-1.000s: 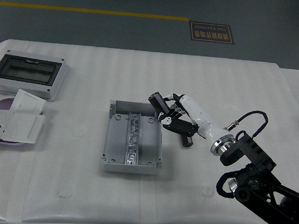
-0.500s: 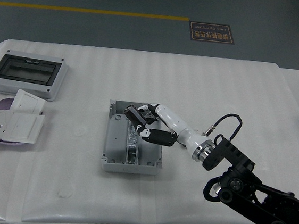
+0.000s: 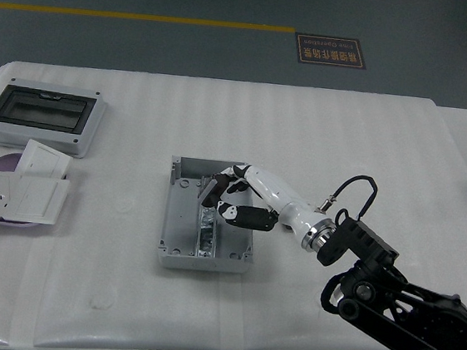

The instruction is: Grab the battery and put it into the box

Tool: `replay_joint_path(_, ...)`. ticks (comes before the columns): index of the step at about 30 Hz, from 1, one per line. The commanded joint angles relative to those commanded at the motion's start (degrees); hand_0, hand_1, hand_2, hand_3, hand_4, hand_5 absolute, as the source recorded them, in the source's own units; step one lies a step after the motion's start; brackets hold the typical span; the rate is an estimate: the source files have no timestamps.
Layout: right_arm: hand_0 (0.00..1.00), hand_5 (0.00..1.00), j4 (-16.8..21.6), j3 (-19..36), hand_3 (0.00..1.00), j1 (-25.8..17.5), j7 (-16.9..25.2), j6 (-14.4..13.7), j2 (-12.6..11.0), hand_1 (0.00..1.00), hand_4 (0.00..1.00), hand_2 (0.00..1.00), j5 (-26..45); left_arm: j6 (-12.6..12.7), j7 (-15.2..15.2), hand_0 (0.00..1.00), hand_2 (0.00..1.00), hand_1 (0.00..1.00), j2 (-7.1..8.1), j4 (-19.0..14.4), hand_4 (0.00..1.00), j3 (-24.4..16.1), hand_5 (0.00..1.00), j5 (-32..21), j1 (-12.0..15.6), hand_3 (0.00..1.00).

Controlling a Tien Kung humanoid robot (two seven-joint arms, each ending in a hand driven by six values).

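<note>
You're getting even, diffuse overhead light: the tabletop (image 3: 346,137) reads bright white without clipping, and the floor (image 3: 189,45) beyond is dimmer grey-blue. Shadows are soft and short, the clearest one tucked under the robot hand (image 3: 225,192) inside the box (image 3: 173,235). Focus is mildly soft throughout, with no glare and no obvious edge warping.

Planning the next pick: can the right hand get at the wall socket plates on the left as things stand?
Probably not yet. The right hand is over the open grey box mid-table, apparently still shut on the battery; the socket plates lie far across, near the table's left edge, though nothing blocks the way.
</note>
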Motion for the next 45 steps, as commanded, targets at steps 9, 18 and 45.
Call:
replay_joint_path(9,0.691,0.407,-0.8,0.1,0.712,-0.4,0.3,-0.2,0.0,0.658,0.596,0.671,1.6,-0.1,0.0,0.658,0.573,0.645,-0.04,0.0,0.548,0.3,0.110,-0.4,-0.1,0.612)
replay_joint_path(18,0.690,0.407,-1.0,4.0,0.712,-1.9,0.4,-0.8,-0.7,0.656,0.599,0.669,-0.8,-0.1,0.0,0.658,0.571,0.643,0.12,0.0,0.542,0.1,0.109,0.0,-0.1,0.611)
replay_joint_path(45,0.851,0.096,-3.0,-2.8,0.998,7.7,-14.3,23.5,-13.6,0.887,0.775,0.998,-17.5,0.3,-0.4,0.657,0.557,0.627,0.28,0.0,0.497,0.6,0.078,-0.2,-0.6,0.603)
